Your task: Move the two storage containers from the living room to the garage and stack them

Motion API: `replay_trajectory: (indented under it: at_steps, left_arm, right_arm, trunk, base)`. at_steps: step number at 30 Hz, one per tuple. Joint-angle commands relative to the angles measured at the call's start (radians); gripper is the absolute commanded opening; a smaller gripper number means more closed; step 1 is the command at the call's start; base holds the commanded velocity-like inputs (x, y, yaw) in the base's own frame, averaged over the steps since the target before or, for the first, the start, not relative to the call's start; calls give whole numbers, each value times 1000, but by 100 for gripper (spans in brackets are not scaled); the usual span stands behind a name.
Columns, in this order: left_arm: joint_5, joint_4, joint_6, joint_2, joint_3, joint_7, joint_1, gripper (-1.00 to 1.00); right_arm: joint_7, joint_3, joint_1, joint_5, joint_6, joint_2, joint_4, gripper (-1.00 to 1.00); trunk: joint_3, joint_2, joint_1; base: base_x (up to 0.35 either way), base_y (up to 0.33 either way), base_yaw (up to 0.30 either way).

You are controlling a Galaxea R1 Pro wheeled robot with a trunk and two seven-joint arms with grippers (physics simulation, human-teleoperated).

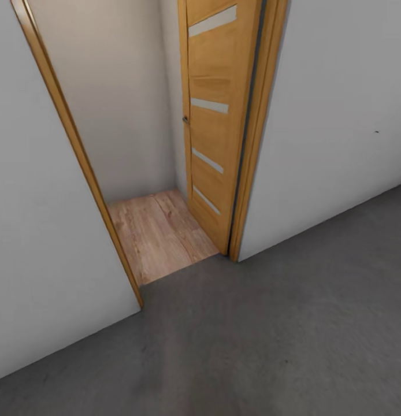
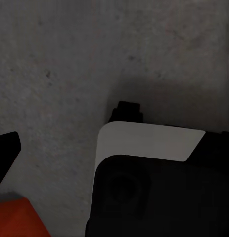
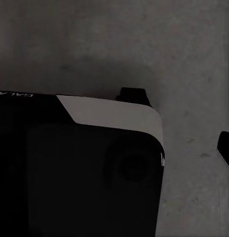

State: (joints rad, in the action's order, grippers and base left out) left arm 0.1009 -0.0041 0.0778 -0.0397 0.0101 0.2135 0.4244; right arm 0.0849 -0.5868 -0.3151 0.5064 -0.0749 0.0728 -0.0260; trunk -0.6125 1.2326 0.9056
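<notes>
In the left wrist view, an orange-red corner of one storage container (image 2: 15,217) sits right against a black finger (image 2: 6,148) of my left gripper (image 2: 4,190), which seems shut on it. Under it lies the garage's dark grey concrete floor (image 2: 55,59). In the right wrist view, a single black finger (image 3: 226,148) of my right gripper pokes in at the frame edge, with nothing seen on it. How its jaws stand is hidden. The second storage container is out of view.
The head view faces an open doorway (image 1: 160,231) in a pale wall, onto light wood planks. An orange wooden door (image 1: 215,127) stands swung inward on the right. My black and white base (image 2: 154,187) is close beside both arms, also visible as the base (image 3: 84,168).
</notes>
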Motion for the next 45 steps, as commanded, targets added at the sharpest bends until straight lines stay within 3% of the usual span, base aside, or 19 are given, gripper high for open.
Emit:
replay_trajectory:
  at_steps: [1,21,45]
  left_arm:
    - [10,0,2,0,0,3,0,100]
    - [10,0,-3,-1,0,3,0,100]
    - [10,0,-3,-1,0,3,0,100]
  right_arm:
    - [1,-8,-1,9,-5,1,-3,100]
    - [-1,-8,-1,9,-4,1,-3,100]
    - [-1,-8,-1,9,-4,1,-2,100]
  trunk:
    - [-1,0,1]
    - [-1,0,1]
    - [-1,0,1]
  base:
    - [307,0,0]
    - [307,0,-157]
    - [295,0,-8]
